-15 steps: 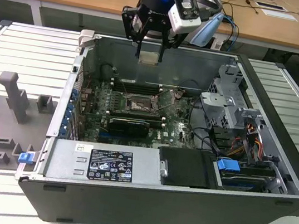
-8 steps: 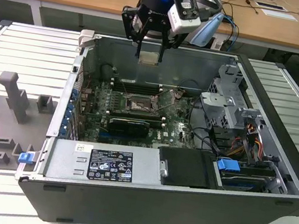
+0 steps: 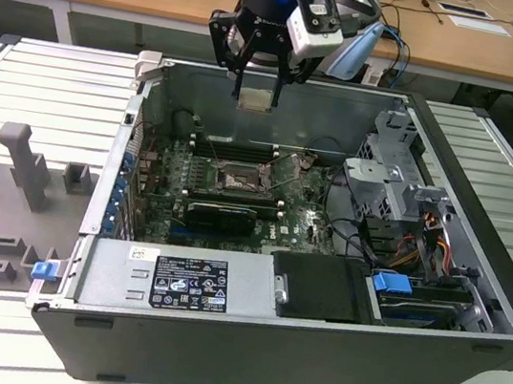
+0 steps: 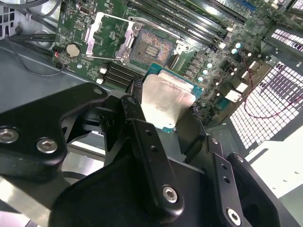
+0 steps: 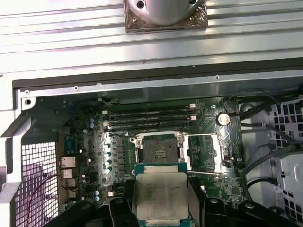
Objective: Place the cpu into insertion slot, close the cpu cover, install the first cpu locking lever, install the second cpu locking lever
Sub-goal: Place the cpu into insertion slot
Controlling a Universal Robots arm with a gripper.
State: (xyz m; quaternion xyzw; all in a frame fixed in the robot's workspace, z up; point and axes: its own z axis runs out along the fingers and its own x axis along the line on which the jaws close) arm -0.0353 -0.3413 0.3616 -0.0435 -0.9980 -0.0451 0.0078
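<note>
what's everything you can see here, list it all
cpu: one, beige-silver, held above the slot
slot: one, black, on the board, empty
cover: one, grey, flipped open beside the slot
board: one, green, inside the case
memory slots: several, black, beside the slot
case: one, dark grey, open, on the table
clips: two, blue, case's near side
table: one, ribbed grey metal
fixtures: several, grey, on the table, exterior view's left
hand: one, black, shut on the cpu
</note>
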